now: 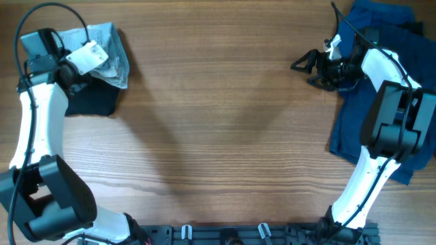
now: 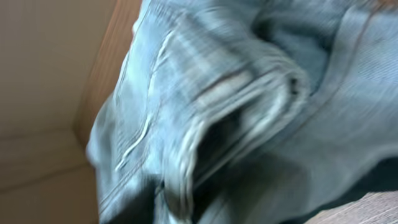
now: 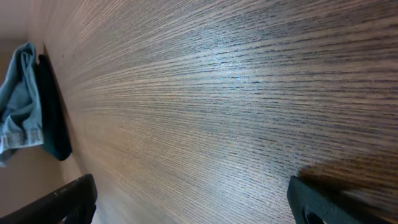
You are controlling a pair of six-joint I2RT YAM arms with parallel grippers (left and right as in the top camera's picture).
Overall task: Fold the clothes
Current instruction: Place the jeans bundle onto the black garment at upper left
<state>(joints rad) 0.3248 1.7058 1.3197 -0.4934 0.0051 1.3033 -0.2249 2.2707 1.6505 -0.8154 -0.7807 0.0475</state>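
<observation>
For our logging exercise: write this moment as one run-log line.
left gripper: at light jeans, state unclear | right gripper: open, empty, above table | navy garment: spread, unfolded

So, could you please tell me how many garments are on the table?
3: jeans at the overhead view's top left, a black garment right beside them, and blue cloth along the right edge, which may hide further stacked pieces.

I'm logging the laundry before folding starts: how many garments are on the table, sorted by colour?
Light blue denim garment: 1
Black garment: 1
Dark blue garment: 1 (it could be more than one layer, which I cannot tell)
Total: 3
</observation>
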